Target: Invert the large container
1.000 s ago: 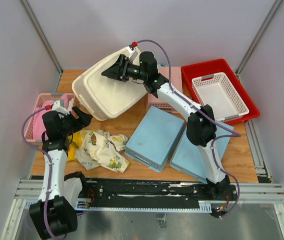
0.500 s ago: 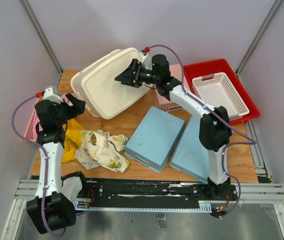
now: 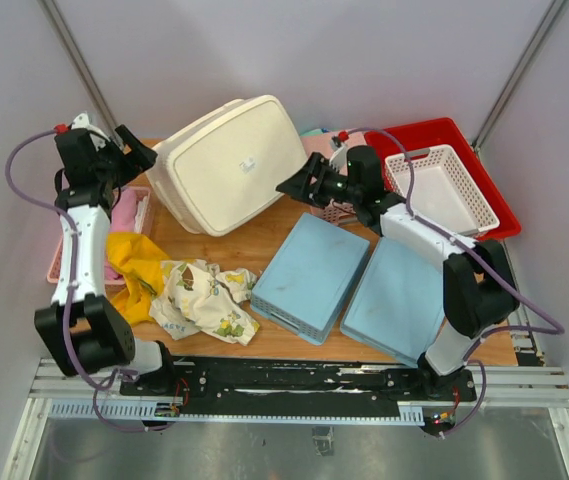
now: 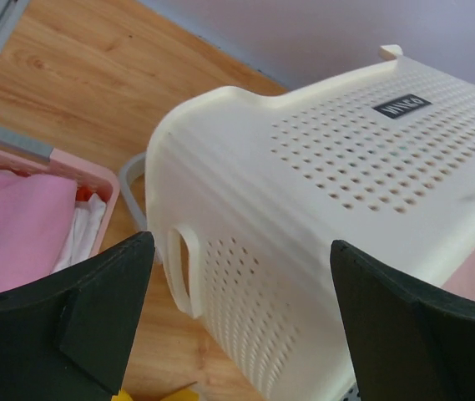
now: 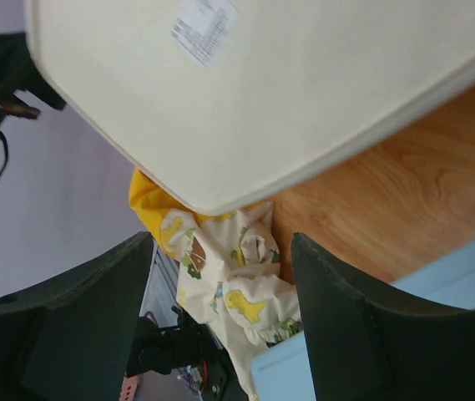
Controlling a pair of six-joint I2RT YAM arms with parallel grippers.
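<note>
The large container [image 3: 229, 165], a cream-beige tub, stands tilted on edge at the back of the table, its flat bottom with a small white label facing forward. The left wrist view shows its perforated wall and handle slot [image 4: 337, 200]. The right wrist view shows its bottom [image 5: 254, 83]. My left gripper [image 3: 136, 152] is open and empty, just left of the tub. My right gripper [image 3: 294, 185] is open and empty, just right of the tub and apart from it.
A pink basket with pink cloth [image 3: 129, 212] sits at the left edge. Yellow cloth [image 3: 136, 265] and dinosaur-print cloth [image 3: 204, 300] lie at front left. Two upturned blue containers [image 3: 309, 275] [image 3: 399, 300] sit in front. A red tray [image 3: 444, 135] holds a white lattice basket [image 3: 442, 190].
The tub stayed tilted on edge. My right gripper stayed open and drew back to the right. My left arm swung up to the tub's left side.
</note>
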